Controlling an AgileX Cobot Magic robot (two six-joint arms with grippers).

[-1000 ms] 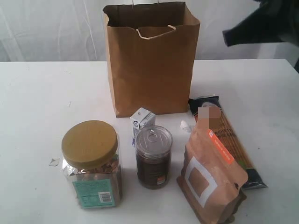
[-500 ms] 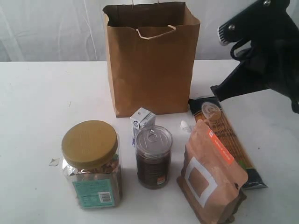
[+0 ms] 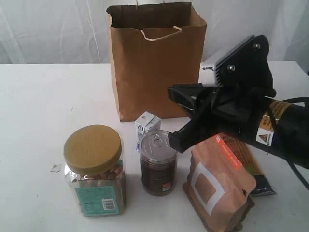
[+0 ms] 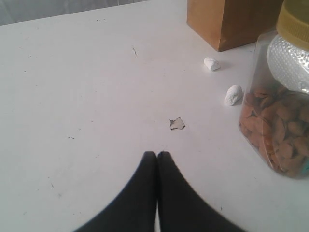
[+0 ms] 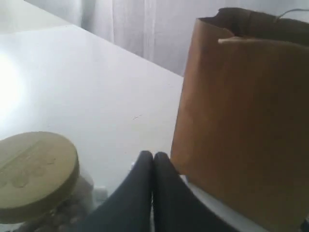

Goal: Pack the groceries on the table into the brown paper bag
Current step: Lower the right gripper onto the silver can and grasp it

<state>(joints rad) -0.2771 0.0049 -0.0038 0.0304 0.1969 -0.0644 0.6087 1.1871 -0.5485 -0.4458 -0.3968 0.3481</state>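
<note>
Brown paper bag point(image 3: 157, 63), creased boxy kraft, upper centre; my right gripper point(image 5: 153, 155) slants in from right edge, pinched closed, empty.

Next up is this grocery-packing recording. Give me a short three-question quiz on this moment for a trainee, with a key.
1. True or false: the small white-blue carton stands between the pull-tab tin can and the brown paper bag.
2. Pick one. The right tool is: A) open; B) shut, holding nothing; C) shut on the pull-tab tin can.
3. Short answer: which grocery does the right arm partly hide in the exterior view?

Key
1. True.
2. B.
3. The long spaghetti pack.
</note>
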